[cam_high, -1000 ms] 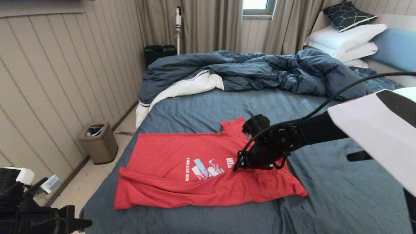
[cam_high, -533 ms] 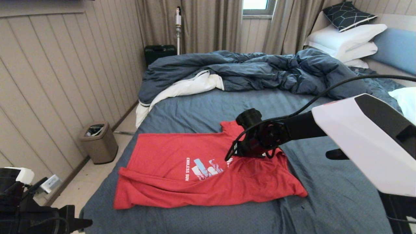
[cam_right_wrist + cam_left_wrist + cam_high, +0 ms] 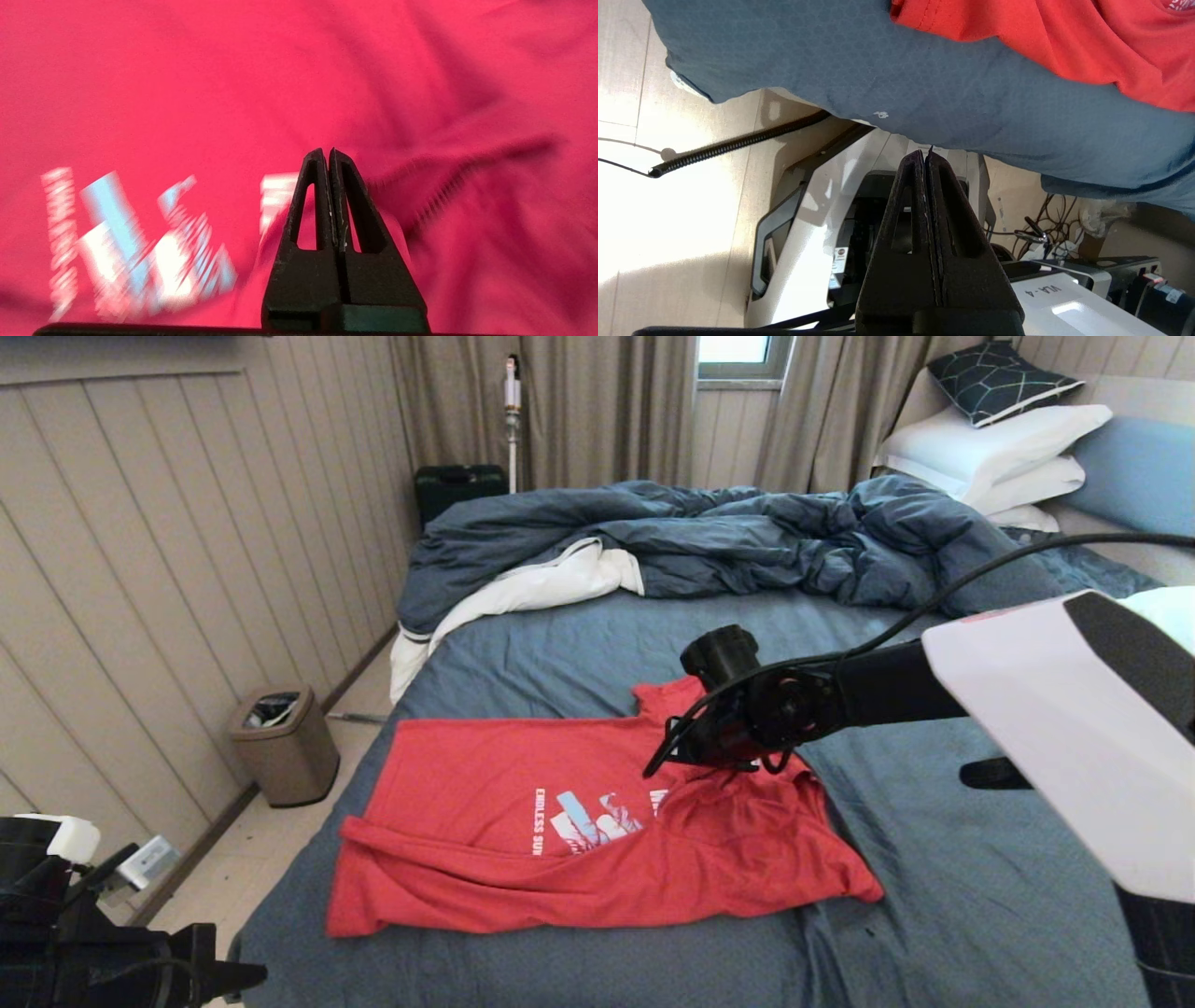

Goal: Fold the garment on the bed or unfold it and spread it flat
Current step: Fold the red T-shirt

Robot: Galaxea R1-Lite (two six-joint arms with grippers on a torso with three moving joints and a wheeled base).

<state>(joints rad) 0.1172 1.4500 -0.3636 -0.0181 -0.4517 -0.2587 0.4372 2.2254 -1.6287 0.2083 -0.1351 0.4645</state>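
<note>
Parked low at the near left corner, off the bed's edge: left gripper (image 3: pixel 926 156), black, fingers pressed flat together, nothing between them. Just beyond those fingertips, the slate-blue fitted sheet of the large bed (image 3: pixel 934 859). Farther right, spread across the near part of the sheet: red short-sleeved T-shirt (image 3: pixel 467 775) with white and light-blue chest print, front hem folded up in a long ridge. Above the shirt's collar end, beside the print: right gripper (image 3: pixel 329 156), black, fingers closed tight, gripping no cloth. Behind that claw, against the pillows: rumpled dark blue duvet (image 3: pixel 728 537).
</note>
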